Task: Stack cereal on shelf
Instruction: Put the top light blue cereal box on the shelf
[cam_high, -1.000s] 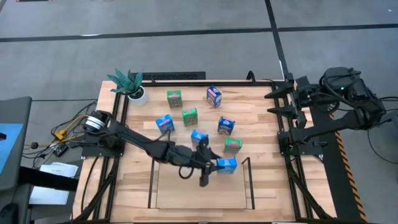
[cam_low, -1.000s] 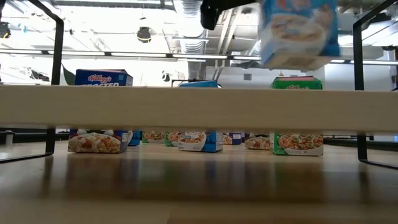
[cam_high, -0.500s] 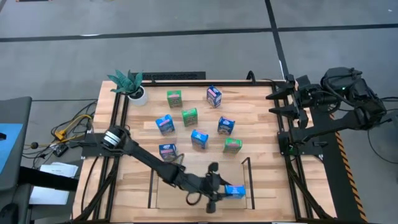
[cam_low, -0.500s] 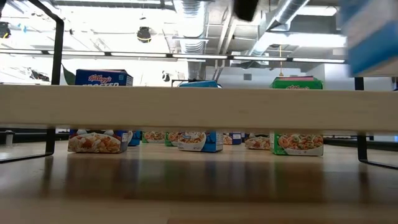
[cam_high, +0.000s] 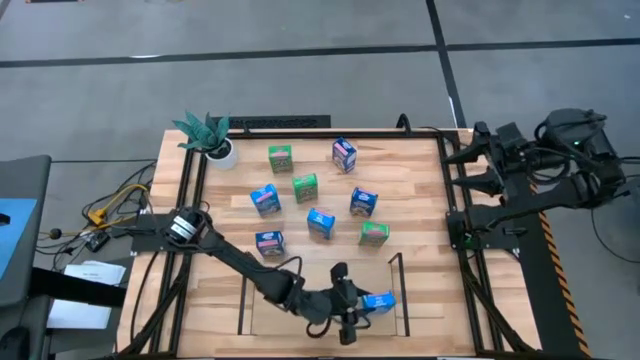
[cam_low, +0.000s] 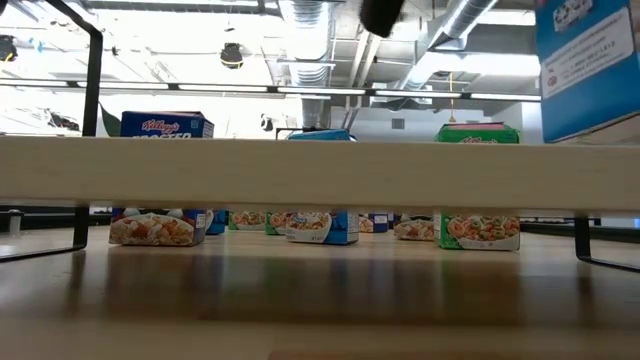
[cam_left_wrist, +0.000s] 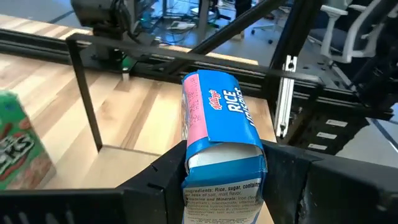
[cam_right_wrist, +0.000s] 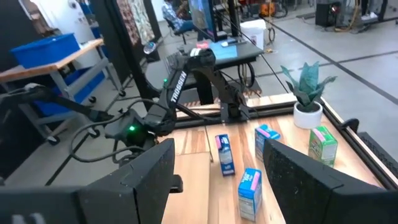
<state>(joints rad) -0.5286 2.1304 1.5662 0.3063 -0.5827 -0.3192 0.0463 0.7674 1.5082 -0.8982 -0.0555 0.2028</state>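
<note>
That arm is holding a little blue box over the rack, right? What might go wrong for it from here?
The left gripper pinches the blue cereal box only at one end, so the box may tip or fall over when let go. It hangs close to the shelf side rail, so box or fingers might knock it. The arm stretches low across the table, near the loose box, and might brush it when pulling back.

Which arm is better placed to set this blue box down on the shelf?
Left. The left gripper already holds the blue box over the shelf, while the right gripper waits open off the table's edge.
</note>
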